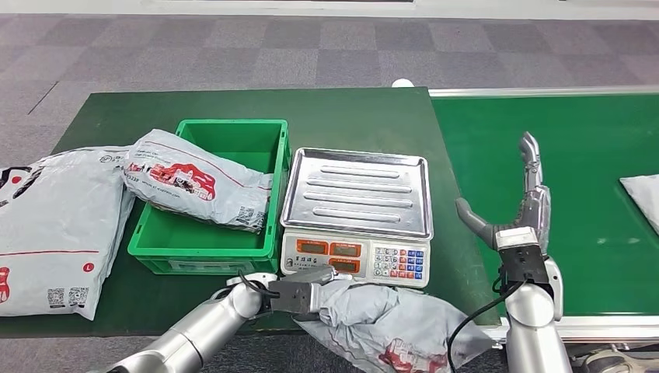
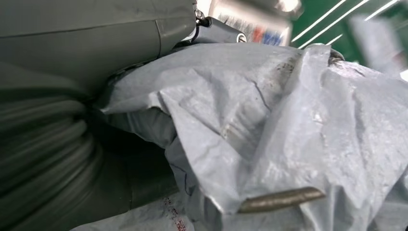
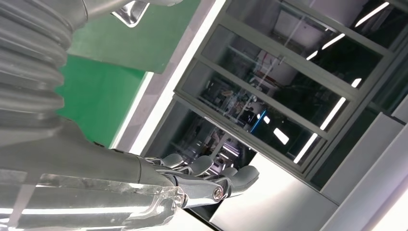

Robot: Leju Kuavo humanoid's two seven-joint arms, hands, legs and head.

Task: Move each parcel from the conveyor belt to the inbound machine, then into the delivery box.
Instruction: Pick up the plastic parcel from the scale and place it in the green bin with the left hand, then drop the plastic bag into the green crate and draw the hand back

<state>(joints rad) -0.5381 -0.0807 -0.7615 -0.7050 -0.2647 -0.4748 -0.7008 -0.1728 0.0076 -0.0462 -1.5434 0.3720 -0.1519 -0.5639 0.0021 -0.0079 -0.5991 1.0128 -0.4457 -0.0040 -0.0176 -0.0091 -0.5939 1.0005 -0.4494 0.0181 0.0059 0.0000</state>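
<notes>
My left hand (image 1: 305,294) grips a crumpled grey parcel (image 1: 388,326) in front of the inbound machine (image 1: 356,214), a scale with a bare steel tray. Up close, the grey parcel (image 2: 269,130) lies bunched against my left hand (image 2: 72,96). My right hand (image 1: 519,206) stands open and upright over the near edge of the green conveyor belt (image 1: 575,140), holding nothing; its fingers (image 3: 207,175) are stretched out. Another grey parcel (image 1: 643,198) lies at the belt's right edge. The green delivery box (image 1: 260,136) holds one grey parcel (image 1: 194,183) leaning over its left rim.
A large grey parcel (image 1: 50,229) lies flat on the dark green table (image 1: 350,116) left of the box. Grey carpet floor runs beyond the table. The belt has a white frame (image 1: 544,92) along its far side.
</notes>
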